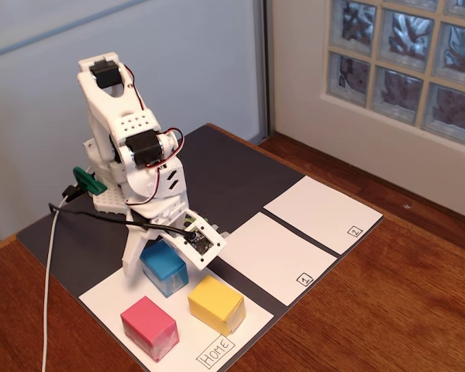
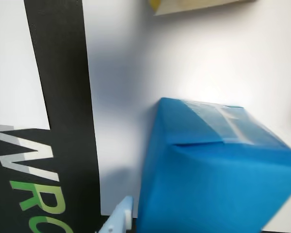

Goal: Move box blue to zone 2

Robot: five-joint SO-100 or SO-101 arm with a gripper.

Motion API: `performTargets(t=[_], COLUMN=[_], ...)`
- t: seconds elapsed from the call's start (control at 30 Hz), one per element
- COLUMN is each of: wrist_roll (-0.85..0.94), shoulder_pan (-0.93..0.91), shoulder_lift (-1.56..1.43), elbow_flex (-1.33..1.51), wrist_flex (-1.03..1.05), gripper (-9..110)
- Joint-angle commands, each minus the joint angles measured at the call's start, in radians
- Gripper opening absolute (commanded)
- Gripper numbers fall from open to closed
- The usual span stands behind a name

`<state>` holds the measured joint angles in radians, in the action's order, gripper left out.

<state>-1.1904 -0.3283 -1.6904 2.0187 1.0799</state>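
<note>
The box blue (image 1: pixel 164 267) is a cyan cube on the white "Home" sheet (image 1: pixel 101 298), behind the other two cubes. My gripper (image 1: pixel 167 260) is lowered over it, open, with one white finger on each side. In the wrist view the box blue (image 2: pixel 213 179) fills the lower right. One pale finger (image 2: pixel 117 219) stands just left of it with a thin dark gap between; the other finger is hidden. Zone 2 (image 1: pixel 322 213) is the white rectangle at the far right of the black mat, with nothing on it.
A yellow cube (image 1: pixel 215 304) and a pink cube (image 1: pixel 149 325) stand in front of the blue one on the Home sheet. The yellow cube's edge (image 2: pixel 199 5) shows at the wrist view's top. Zone 1 (image 1: pixel 275 256) lies between Home and zone 2. The wooden table (image 1: pixel 387 310) surrounds the mat.
</note>
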Motion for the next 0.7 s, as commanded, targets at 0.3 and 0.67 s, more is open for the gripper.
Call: performTargets(t=[0.3,0.67], wrist_roll=[-0.008,-0.02], shoulder_pan=[0.006,0.011], shoulder_lift=[0.071,0.084], elbow_flex=[0.032,0.032], wrist_flex=[-0.101,-0.115], gripper=[49,15])
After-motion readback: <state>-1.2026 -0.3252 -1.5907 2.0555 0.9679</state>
